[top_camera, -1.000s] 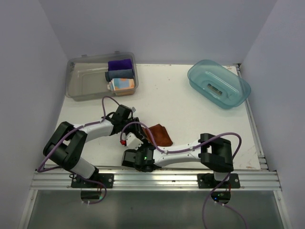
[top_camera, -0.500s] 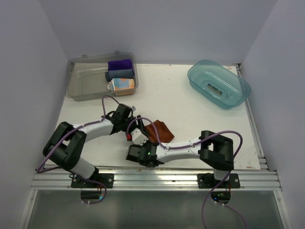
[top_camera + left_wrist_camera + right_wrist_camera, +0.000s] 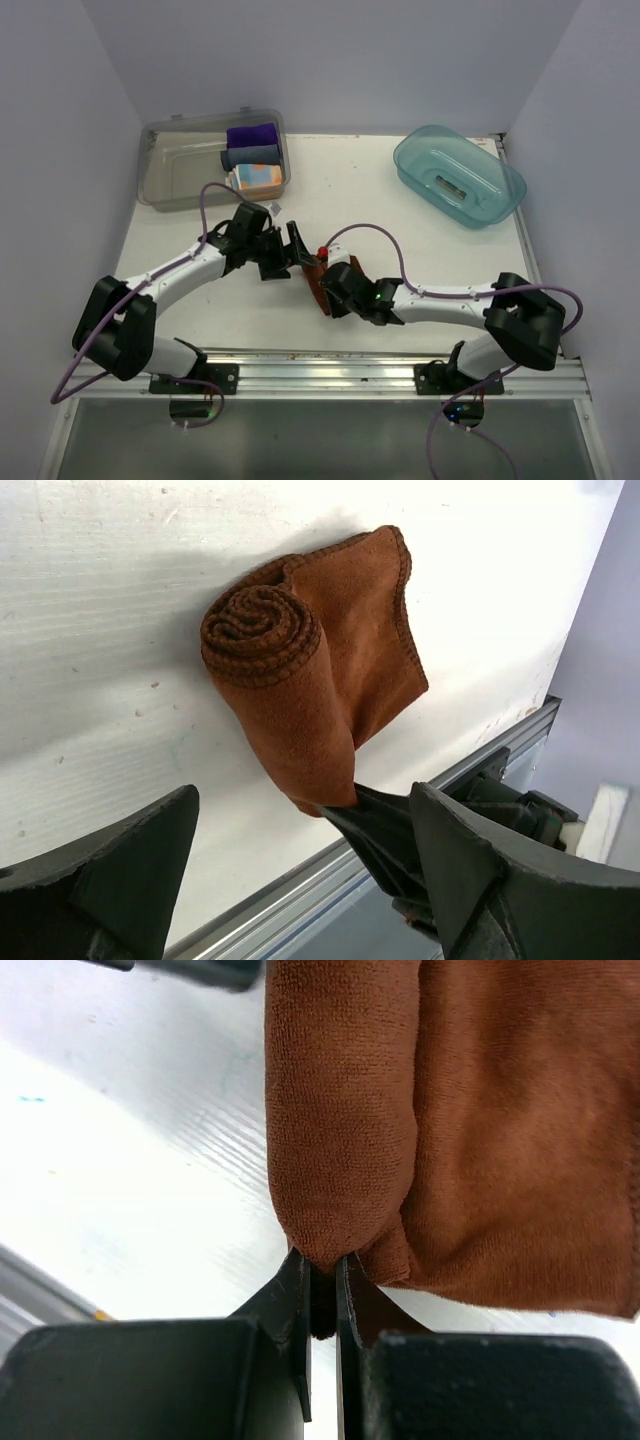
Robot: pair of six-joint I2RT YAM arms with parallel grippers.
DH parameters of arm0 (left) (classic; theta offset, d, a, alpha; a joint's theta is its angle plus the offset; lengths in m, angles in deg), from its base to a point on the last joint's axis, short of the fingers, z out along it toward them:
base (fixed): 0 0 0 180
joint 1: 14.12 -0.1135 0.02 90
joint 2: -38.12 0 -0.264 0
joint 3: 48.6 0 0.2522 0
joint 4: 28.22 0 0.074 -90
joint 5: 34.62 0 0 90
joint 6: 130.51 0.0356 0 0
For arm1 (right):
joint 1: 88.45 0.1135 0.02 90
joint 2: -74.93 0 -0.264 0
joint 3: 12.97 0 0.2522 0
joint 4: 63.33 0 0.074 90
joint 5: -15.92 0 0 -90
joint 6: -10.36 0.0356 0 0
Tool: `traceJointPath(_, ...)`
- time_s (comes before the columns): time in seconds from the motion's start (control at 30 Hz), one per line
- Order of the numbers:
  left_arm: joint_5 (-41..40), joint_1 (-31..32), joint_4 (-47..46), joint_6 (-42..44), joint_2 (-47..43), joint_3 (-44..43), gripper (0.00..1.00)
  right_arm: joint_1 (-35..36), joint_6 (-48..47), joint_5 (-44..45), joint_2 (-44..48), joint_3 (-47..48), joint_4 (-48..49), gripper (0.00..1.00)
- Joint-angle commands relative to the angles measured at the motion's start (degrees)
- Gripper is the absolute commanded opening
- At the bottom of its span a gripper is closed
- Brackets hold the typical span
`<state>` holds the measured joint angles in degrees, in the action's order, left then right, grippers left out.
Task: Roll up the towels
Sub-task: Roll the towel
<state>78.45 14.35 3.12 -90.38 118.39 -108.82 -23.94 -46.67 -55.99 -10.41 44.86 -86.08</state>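
white table (image 3: 420,250): brown towel (image 3: 330,680) lies half rolled, well in front of the clear bin (image 3: 165,185). right gripper (image 3: 320,1260) pinches the roll's end; left gripper (image 3: 288,252) stands spread beside it. mid-roll, i judge; next, wind the 1 loose flap around.

Bright, even light; the rust-brown towel (image 3: 340,680) casts a soft shadow.
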Motion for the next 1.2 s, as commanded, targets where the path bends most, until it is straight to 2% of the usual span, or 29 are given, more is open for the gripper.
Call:
traceJointPath(0.0, -1.01, -0.52, 1.75, 1.70, -1.61, -1.36, 0.90, -3.42, 3.67, -13.32, 1.84, -3.64, 8.64, 0.00)
traceJointPath(0.27, 1.27, -0.34, -3.51, 0.65, -1.17, 3.30, 0.90, -10.45, 8.51, -29.66, -0.70, -9.00, 21.10, 0.00)
traceJointPath(0.4, 2.24, -0.43, -4.84, 1.17, -0.12, 3.65, 0.90, -13.27, 12.11, -34.77, -0.62, -12.34, 26.91, 0.00)
traceJointPath(0.97, 4.18, 0.10, -9.58, 1.97, 7.79, 2.42, 0.76, -21.70, 20.64, -50.33, -7.38, -19.11, 46.34, 0.00)
traceJointPath(1.17, 3.56, 0.10, -10.29, 1.97, 10.25, 1.20, 0.73, -23.55, 19.60, -52.54, -8.70, -18.85, 44.60, 0.00)
